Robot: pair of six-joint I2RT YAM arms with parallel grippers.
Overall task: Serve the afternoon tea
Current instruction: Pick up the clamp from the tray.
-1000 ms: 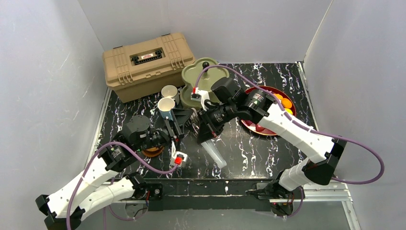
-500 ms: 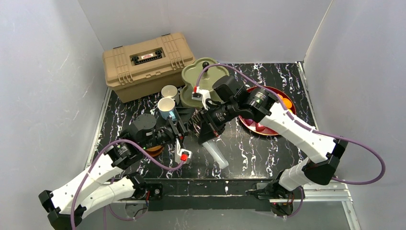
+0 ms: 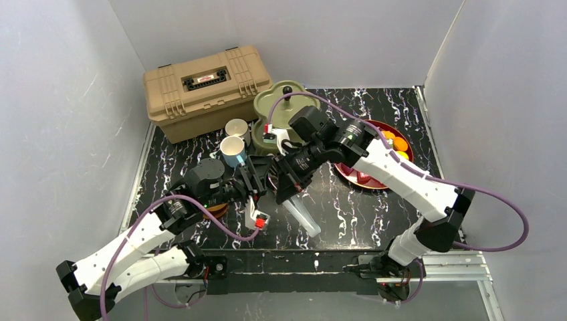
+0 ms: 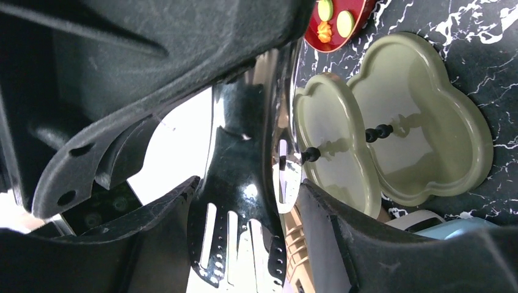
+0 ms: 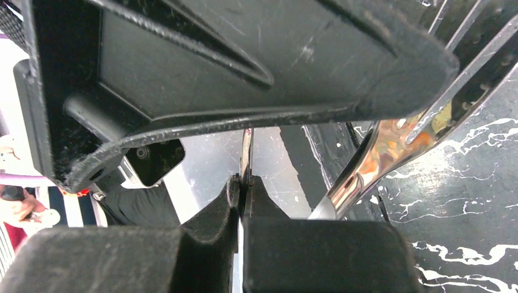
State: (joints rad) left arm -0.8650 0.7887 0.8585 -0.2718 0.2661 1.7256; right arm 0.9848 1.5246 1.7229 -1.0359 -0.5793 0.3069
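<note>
Metal tongs [image 3: 302, 215] with slotted heads hang over the middle of the table. My right gripper [image 3: 289, 189] is shut on one thin blade of the tongs [image 5: 247, 152]; the other blade [image 5: 391, 146] springs off to the right. My left gripper [image 4: 244, 244] is open and straddles the tongs' slotted head [image 4: 238, 201], its left finger against the head and its right finger just clear. The olive-green stand [image 3: 287, 107] with its black knob stands behind both grippers. A white mug [image 3: 236, 127] and a light-blue mug [image 3: 232, 148] sit left of it. Toy food lies on a red plate [image 3: 361, 179].
A tan toolbox [image 3: 204, 87] fills the back left corner. A brown saucer [image 3: 214, 211] lies under my left arm. Both arms crowd the table's centre, close to the mugs and the stand [image 4: 427, 122]. The red plate [image 4: 336, 18] lies right of the stand.
My left gripper has slid right toward the right gripper and narrowed around the tongs' head. The right arm has shifted slightly left with the tongs in it.
</note>
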